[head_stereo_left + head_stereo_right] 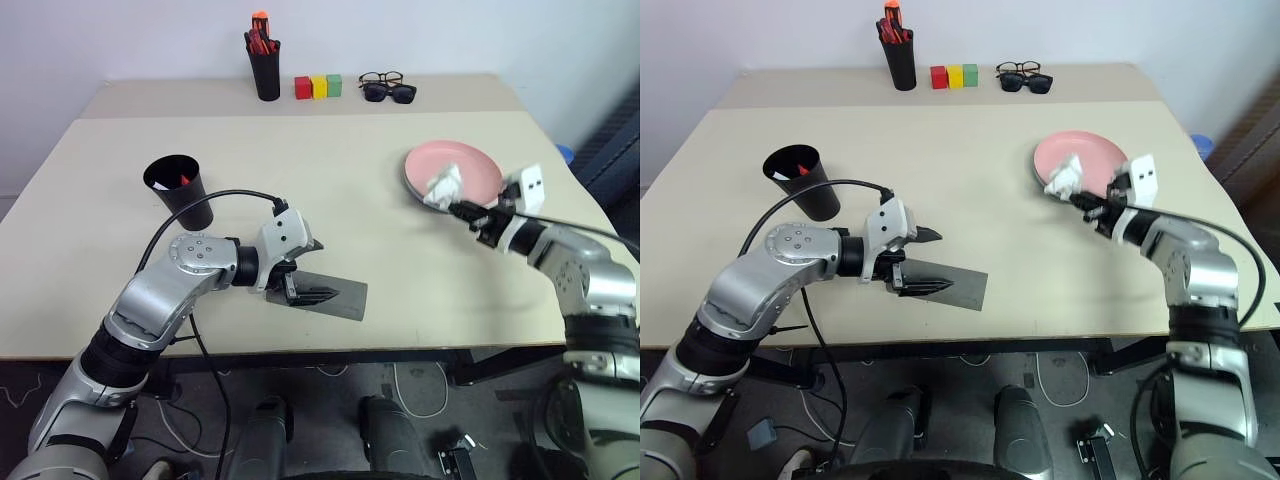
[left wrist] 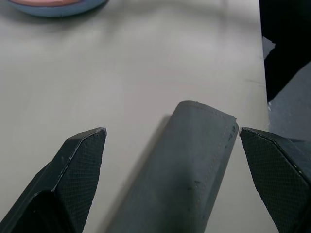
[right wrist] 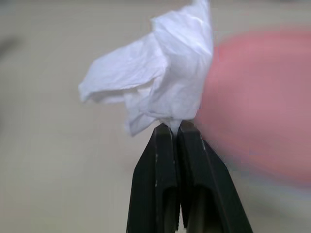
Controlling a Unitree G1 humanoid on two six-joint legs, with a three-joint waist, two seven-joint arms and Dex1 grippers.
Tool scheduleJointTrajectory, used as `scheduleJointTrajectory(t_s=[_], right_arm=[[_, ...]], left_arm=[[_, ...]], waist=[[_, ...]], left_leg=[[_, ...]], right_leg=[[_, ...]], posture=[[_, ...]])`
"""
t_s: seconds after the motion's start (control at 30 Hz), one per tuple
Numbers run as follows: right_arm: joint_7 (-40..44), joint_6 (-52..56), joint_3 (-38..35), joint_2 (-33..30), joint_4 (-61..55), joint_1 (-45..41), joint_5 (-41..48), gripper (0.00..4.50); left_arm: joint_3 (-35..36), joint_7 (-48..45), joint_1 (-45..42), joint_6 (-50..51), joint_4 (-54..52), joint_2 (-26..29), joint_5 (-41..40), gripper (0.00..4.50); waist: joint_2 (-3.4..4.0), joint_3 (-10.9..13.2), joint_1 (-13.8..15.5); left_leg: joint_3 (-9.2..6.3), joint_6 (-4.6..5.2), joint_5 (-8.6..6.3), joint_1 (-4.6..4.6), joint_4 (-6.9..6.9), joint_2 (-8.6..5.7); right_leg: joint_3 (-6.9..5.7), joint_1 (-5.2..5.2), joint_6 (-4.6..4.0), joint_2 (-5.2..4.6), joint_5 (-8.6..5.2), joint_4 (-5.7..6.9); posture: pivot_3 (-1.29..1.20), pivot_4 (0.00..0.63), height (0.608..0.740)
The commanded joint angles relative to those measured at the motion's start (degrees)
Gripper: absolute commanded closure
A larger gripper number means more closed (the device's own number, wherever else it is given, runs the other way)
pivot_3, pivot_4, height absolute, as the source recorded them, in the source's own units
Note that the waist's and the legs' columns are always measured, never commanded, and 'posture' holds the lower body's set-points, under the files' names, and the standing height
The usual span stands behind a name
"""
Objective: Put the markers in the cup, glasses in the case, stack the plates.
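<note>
Pinching a crumpled white tissue (image 3: 160, 82) in my right hand (image 1: 462, 211), fingers clenched tight on its lower edge, I hold it just above the near rim of the salmon pink round plastic plate (image 1: 470, 165). In the left wrist view that plate sits on a light blue plate (image 2: 58, 8) of the same shape, so the stack looks done, and I judge the tissue is something I am putting onto it. My left hand (image 1: 300, 290) is spread wide with nothing gripped, its fingers (image 2: 77, 165) straddling the grey felt-like rectangular glasses case (image 2: 189, 170), which lies flat on the beige tabletop (image 1: 330, 170) near the front edge. The wide glossy black tapered cup (image 1: 183, 186) stands upright to the left, with something red showing inside, likely a marker. At the far edge two pairs of spectacles (image 1: 388, 87) lie together beside three small coloured blocks (image 1: 318, 87) and a narrow black pen holder full of red and orange pens (image 1: 265, 60); I cannot tell from here which pair is the wire-framed one. To do this step well I should carry the tissue over the plates without brushing the pink rim, let go there, and meanwhile keep my left hand steady around the case so it stays put.
</note>
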Motion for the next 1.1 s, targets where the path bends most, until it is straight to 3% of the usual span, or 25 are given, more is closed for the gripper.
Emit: scheduleJointTrajectory(t_s=[0.03,0.27,0.37,0.43,0.63,0.83,0.97,1.1], right_arm=[[-3.1,-8.5,0.1,0.7,11.9,-7.6,-4.0,4.47],[-7.2,-22.2,2.4,2.7,37.8,-20.0,-11.3,4.47],[-12.1,-28.7,3.7,3.0,42.5,-22.3,-14.9,3.69],[-12.2,-30.4,3.4,2.5,43.5,-22.7,-15.4,2.79],[-6.7,-37.1,1.2,-0.9,38.6,-18.3,-13.3,2.79],[2.9,-34.3,-1.5,-5.2,22.0,-5.8,-8.2,2.79],[7.4,-29.0,-3.9,-6.8,2.1,12.8,-3.6,2.79],[11.4,-32.8,-6.9,-9.4,-8.9,29.4,-3.1,2.79]], left_arm=[[2.4,1.2,0.0,0.4,-2.4,0.4,-0.4,0.0],[5.3,4.7,2.9,3.2,-5.9,1.2,-1.1,0.0],[7.7,7.7,5.6,6.1,-9.2,1.1,-2.0,0.0],[9.6,10.0,7.0,6.6,-10.3,0.0,-2.4,0.0],[18.1,21.2,14.9,-5.4,-12.0,-7.0,2.3,0.0],[22.0,26.0,20.7,-18.9,-8.5,-10.2,7.2,0.0],[27.3,17.8,28.6,-23.1,-7.0,-8.2,1.2,0.0],[32.1,10.5,38.2,-32.4,-6.3,-6.6,-0.8,0.0]], waist=[[0.0,0.0,0.0],[-0.01,0.0,0.0],[0.0,0.0,-0.1],[0.0,0.0,-0.1],[0.01,0.0,0.1],[0.01,0.0,0.3],[0.03,-0.1,0.3],[0.08,-0.1,0.4]], left_leg=[[0.0,0.0,0.0,0.0,-0.02,0.0],[0.01,0.0,0.0,-0.03,-0.28,-0.01],[0.01,0.0,0.01,-0.04,-0.41,-0.01],[0.01,0.0,0.01,-0.05,-0.47,-0.02],[0.02,-0.03,0.03,-0.03,-0.47,-0.02],[0.02,-0.04,0.03,0.01,-0.42,-0.02],[0.03,-0.04,0.02,0.15,-0.41,-0.01],[0.05,-0.04,0.01,0.24,-0.52,0.0]], right_leg=[[0.0,-0.01,0.0,0.0,0.0,-0.01],[0.01,-0.08,0.09,0.0,-0.03,-0.09],[0.02,-0.15,0.27,0.0,0.05,-0.09],[0.03,-0.22,0.29,0.0,0.05,-0.06],[0.06,-0.2,0.3,0.0,0.07,-0.08],[0.06,-0.09,0.25,0.0,0.04,-0.11],[0.06,0.03,0.09,0.0,-0.05,-0.1],[0.07,0.05,-0.01,-0.01,-0.15,-0.11]], posture=[[0.0,0.15,0.74],[0.0,0.15,0.74],[0.0,0.15,0.74],[0.0,0.15,0.74],[0.0,0.15,0.74],[0.0,0.15,0.74],[0.0,0.15,0.74],[0.0,0.15,0.74]])
